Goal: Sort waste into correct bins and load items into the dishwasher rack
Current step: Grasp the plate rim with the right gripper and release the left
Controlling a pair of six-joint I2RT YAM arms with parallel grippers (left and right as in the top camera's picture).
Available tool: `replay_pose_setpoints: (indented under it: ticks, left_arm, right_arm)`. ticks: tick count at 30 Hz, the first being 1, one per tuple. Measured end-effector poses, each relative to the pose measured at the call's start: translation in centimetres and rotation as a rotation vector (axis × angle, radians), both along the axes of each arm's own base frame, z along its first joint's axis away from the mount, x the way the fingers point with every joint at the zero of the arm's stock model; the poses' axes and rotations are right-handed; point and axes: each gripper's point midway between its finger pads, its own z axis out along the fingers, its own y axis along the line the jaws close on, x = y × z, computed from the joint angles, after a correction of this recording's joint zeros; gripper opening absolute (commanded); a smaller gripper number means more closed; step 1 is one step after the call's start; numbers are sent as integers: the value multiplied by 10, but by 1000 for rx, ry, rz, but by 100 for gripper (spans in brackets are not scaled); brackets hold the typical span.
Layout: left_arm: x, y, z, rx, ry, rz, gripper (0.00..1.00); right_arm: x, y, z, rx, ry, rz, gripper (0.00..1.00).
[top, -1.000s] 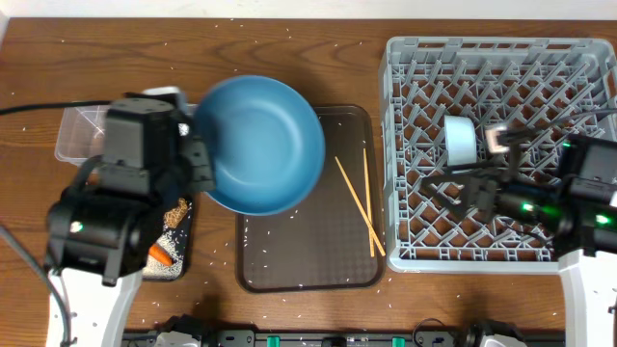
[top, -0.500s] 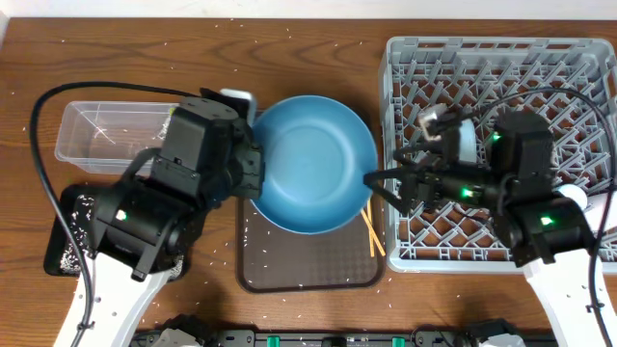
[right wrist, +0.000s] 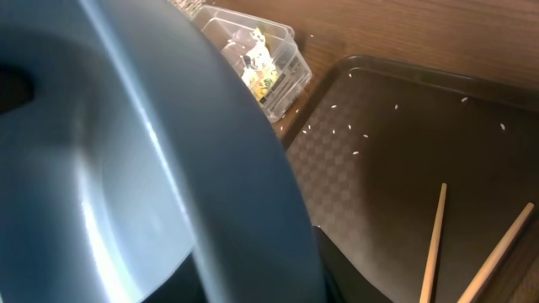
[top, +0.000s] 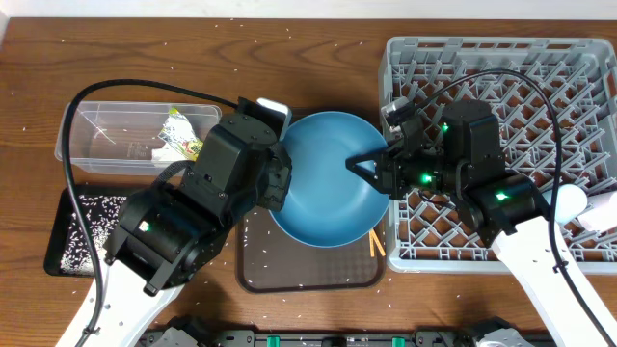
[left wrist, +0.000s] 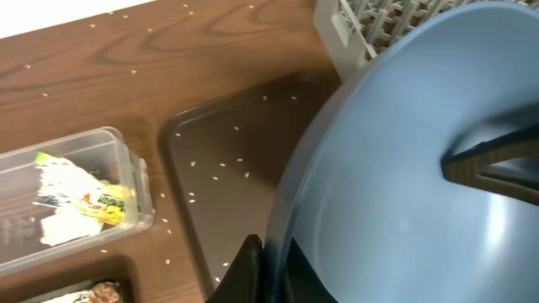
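Right now my left claw (top: 281,183) is clamped on the left rim of the large blue plate (top: 328,178). The left wrist view shows its two dark fingers (left wrist: 251,268) pinching the rim between them. The plate hangs tilted above the brown serving tray (top: 308,265), with its right edge just beside the left side of the grey dishwasher rack (top: 540,77).

My right claw (top: 366,166) reaches in from the rack side and straddles the plate's right rim, one finger over the inside of the plate and one beneath it. I cannot tell whether it grips the rim or only sits around it.

Below the plate, the two wooden chopsticks (right wrist: 432,244) lie on the serving tray near its right edge.

On the left of the tabletop (top: 145,58) sits the clear tub (top: 96,108), holding the green-yellow wrapper (top: 181,135) and some crumpled white paper (left wrist: 55,225). Nearer to me, the black tray (top: 53,253) carries scattered white rice grains (top: 82,214). More grains are sprinkled over the tabletop and the serving tray.
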Motion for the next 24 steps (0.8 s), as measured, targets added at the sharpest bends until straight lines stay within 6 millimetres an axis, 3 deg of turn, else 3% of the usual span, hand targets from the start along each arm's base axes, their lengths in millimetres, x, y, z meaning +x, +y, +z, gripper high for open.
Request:
replay_pose_setpoints:
  ticks: [5, 7, 11, 13, 15, 20, 24]
  left_arm:
    - [3, 5, 1, 23, -17, 20, 6]
    - [4, 5, 2, 22, -22, 21, 7]
    - [5, 2, 4, 10, -31, 14, 27]
    - [5, -3, 7, -10, -38, 5, 44]
    - [4, -6, 6, -16, -33, -8, 47]
    - [5, -7, 8, -24, -39, -7, 51]
    - [6, -8, 10, -30, -47, -7, 52]
  right_arm:
    - [0, 0, 1, 7, 3, -2, 3]
    - [1, 0, 1, 7, 5, -6, 1]
    - [-1, 0, -1, 1, 18, -5, 1]
    - [-3, -3, -7, -18, 41, -13, 1]
    - [-4, -8, -13, -43, 60, -33, 1]
    - [-1, -33, -24, -126, 89, -136, 1]
    - [0, -65, -20, -199, 62, -266, 1]
